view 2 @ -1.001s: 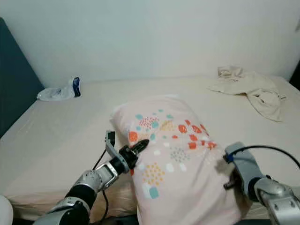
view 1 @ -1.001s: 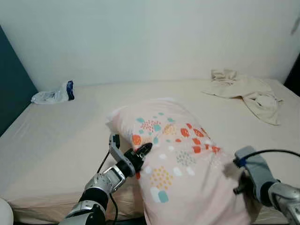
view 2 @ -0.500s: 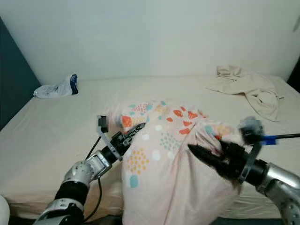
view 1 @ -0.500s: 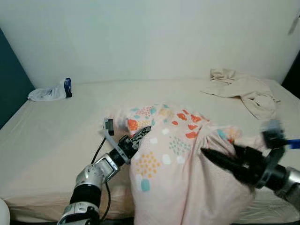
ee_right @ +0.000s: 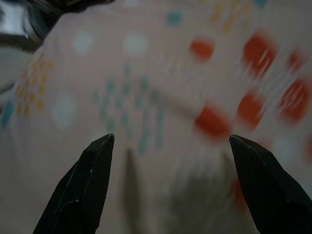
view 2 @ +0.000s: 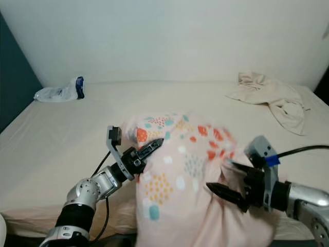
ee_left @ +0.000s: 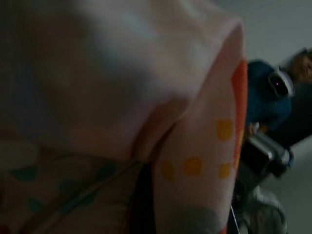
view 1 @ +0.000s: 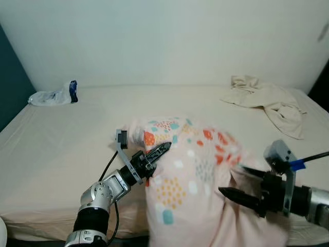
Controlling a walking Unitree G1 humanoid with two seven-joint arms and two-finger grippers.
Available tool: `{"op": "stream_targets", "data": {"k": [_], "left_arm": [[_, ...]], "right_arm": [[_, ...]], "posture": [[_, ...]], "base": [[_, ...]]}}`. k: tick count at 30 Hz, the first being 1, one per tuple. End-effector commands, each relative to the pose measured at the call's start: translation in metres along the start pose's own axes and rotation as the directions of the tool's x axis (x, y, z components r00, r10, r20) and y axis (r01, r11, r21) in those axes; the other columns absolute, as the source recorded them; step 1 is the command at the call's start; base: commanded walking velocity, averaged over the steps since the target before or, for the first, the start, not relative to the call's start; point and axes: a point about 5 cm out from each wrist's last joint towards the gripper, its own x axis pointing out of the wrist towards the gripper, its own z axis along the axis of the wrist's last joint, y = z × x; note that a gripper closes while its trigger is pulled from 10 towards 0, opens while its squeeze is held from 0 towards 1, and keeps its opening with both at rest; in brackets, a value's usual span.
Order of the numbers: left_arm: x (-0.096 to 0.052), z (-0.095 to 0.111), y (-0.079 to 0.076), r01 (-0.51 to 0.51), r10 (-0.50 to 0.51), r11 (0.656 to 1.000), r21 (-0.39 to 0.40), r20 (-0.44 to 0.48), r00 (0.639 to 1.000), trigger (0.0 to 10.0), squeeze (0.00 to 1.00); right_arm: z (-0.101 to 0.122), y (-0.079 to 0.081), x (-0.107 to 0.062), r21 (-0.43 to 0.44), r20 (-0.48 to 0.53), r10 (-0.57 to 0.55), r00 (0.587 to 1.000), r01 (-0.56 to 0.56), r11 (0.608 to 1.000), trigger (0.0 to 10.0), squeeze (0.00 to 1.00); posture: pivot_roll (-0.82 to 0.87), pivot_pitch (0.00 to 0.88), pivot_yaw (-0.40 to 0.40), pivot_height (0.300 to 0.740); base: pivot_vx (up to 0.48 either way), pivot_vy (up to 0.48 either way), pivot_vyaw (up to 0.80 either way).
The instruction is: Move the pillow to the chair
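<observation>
A pink pillow [view 1: 190, 175] with orange, teal and yellow dots is bunched up at the bed's near edge, its lower part hanging over the front. My left gripper [view 1: 158, 151] is shut on the pillow's left edge; in the left wrist view the pillow's fabric [ee_left: 146, 97] lies folded right against the camera. My right gripper [view 1: 231, 179] is open at the pillow's right side, its fingers spread wide; the right wrist view has the right gripper [ee_right: 170, 139] with the dotted pillow [ee_right: 161, 78] blurred just ahead of its fingertips [ee_right: 102, 151].
The cream bed [view 1: 61, 149] stretches back to a white wall. A crumpled cream garment [view 1: 267, 100] lies at its far right and a plastic bag [view 1: 51, 95] at its far left. A dark teal panel [view 1: 10, 87] borders the left. A person in blue [ee_left: 270, 97] shows dimly past the pillow.
The pillow has been pulled up and toward the bed's front edge, bunching. My right gripper came round from behind the pillow's right edge, pressed into it, and now stands open higher up.
</observation>
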Motion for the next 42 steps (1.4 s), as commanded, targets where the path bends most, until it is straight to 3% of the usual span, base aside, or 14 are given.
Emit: {"op": "stream_targets", "data": {"k": [1, 7, 8, 9, 10, 13, 15, 17, 20, 25, 29, 34, 37, 42], "left_arm": [[0.002, 0.006, -0.010, 0.085, -0.086, 0.996, 0.025, 0.028, 0.996, 0.0, 0.00], [-0.001, 0.002, -0.011, 0.095, -0.095, 0.995, 0.020, 0.012, 0.995, 0.0, 0.00], [-0.002, -0.001, -0.013, 0.115, -0.115, 0.993, 0.024, -0.006, 0.993, 0.0, 0.00], [-0.003, -0.002, -0.014, 0.126, -0.125, 0.992, 0.029, -0.016, 0.992, 0.0, 0.00], [-0.004, -0.003, -0.016, 0.141, -0.140, 0.989, 0.037, -0.028, 0.990, 0.0, 0.00], [-0.013, -0.005, -0.024, 0.225, -0.216, 0.969, 0.104, -0.091, 0.972, 0.0, 0.00], [-0.016, -0.005, -0.026, 0.244, -0.232, 0.962, 0.121, -0.107, 0.967, 0.0, 0.00], [-0.027, -0.001, -0.041, 0.351, -0.329, 0.924, 0.152, -0.151, 0.932, 0.0, 0.00], [-0.036, 0.003, -0.054, 0.430, -0.400, 0.886, 0.173, -0.185, 0.898, 0.0, 0.00], [-0.047, -0.004, -0.072, 0.527, -0.464, 0.832, 0.171, -0.305, 0.832, 0.0, 0.00], [-0.049, -0.007, -0.076, 0.546, -0.480, 0.823, 0.161, -0.320, 0.817, 0.0, 0.00], [-0.050, -0.015, -0.077, 0.551, -0.470, 0.820, 0.152, -0.369, 0.802, 0.0, 0.00], [-0.049, -0.021, -0.069, 0.513, -0.406, 0.841, 0.174, -0.424, 0.809, 0.0, 0.00], [-0.053, -0.033, -0.053, 0.436, -0.255, 0.870, 0.231, -0.547, 0.797, 0.0, 0.00]], "right_arm": [[0.007, -0.006, -0.020, -0.027, -0.031, -0.075, 0.997, 0.074, 0.997, 10.0, 1.00], [0.017, -0.019, -0.047, -0.069, -0.052, -0.194, 0.980, 0.190, 0.979, 10.0, 1.00], [0.026, -0.032, -0.054, -0.114, 0.007, -0.288, 0.958, 0.287, 0.951, 10.0, 0.79], [0.028, -0.037, -0.057, -0.130, 0.029, -0.324, 0.945, 0.325, 0.937, 10.0, 0.79], [0.032, -0.042, -0.058, -0.149, 0.061, -0.363, 0.930, 0.368, 0.918, 10.0, 0.00], [0.043, -0.066, -0.056, -0.074, 0.194, -0.519, 0.833, 0.540, 0.839, 10.0, 0.00], [0.044, -0.070, -0.056, -0.056, 0.206, -0.547, 0.812, 0.568, 0.821, 10.0, 0.00], [0.032, -0.086, -0.043, 0.097, 0.212, -0.648, 0.732, 0.644, 0.759, 10.0, 0.00], [0.021, -0.094, -0.031, 0.187, 0.192, -0.694, 0.694, 0.668, 0.720, 10.0, 0.00], [0.004, -0.098, -0.007, 0.257, 0.171, -0.665, 0.728, 0.618, 0.743, 10.0, 0.00], [-0.002, -0.098, -0.003, 0.279, 0.171, -0.640, 0.749, 0.586, 0.761, 10.0, 0.00], [-0.032, -0.094, 0.008, 0.115, -0.011, -0.612, 0.791, 0.609, 0.785, 10.0, 0.00], [-0.051, -0.099, 0.010, -0.026, -0.126, -0.668, 0.733, 0.671, 0.741, 10.0, 0.00], [-0.045, -0.110, 0.013, -0.017, -0.045, -0.749, 0.661, 0.750, 0.662, 10.0, 0.00]], "posture": [[-0.11, 0.000, 0.016, 0.583], [-0.12, 0.000, 0.024, 0.583], [-0.12, 0.000, 0.025, 0.583], [-0.12, 0.000, 0.025, 0.583], [-0.13, 0.000, 0.027, 0.583], [-0.13, 0.000, 0.027, 0.583], [-0.13, 0.000, 0.027, 0.583], [-0.12, 0.000, 0.025, 0.583], [-0.11, 0.000, 0.022, 0.583], [-0.10, 0.000, 0.016, 0.583], [-0.09, 0.000, 0.013, 0.583], [-0.09, 0.000, 0.018, 0.583], [-0.10, 0.000, 0.018, 0.583], [-0.10, 0.000, 0.021, 0.583]], "base": [[0.000, 0.000, 0.00], [0.000, 0.000, 0.00], [0.000, 0.000, 0.00], [0.000, 0.000, 0.00], [0.000, 0.000, 0.00], [0.000, 0.000, 0.00], [0.000, 0.000, 0.00], [0.000, 0.000, 0.00], [0.000, 0.000, 0.00], [0.000, 0.000, 0.00], [0.000, 0.000, 0.00], [0.000, 0.000, 0.00], [0.000, 0.000, 0.00], [0.000, 0.000, 0.00]]}}
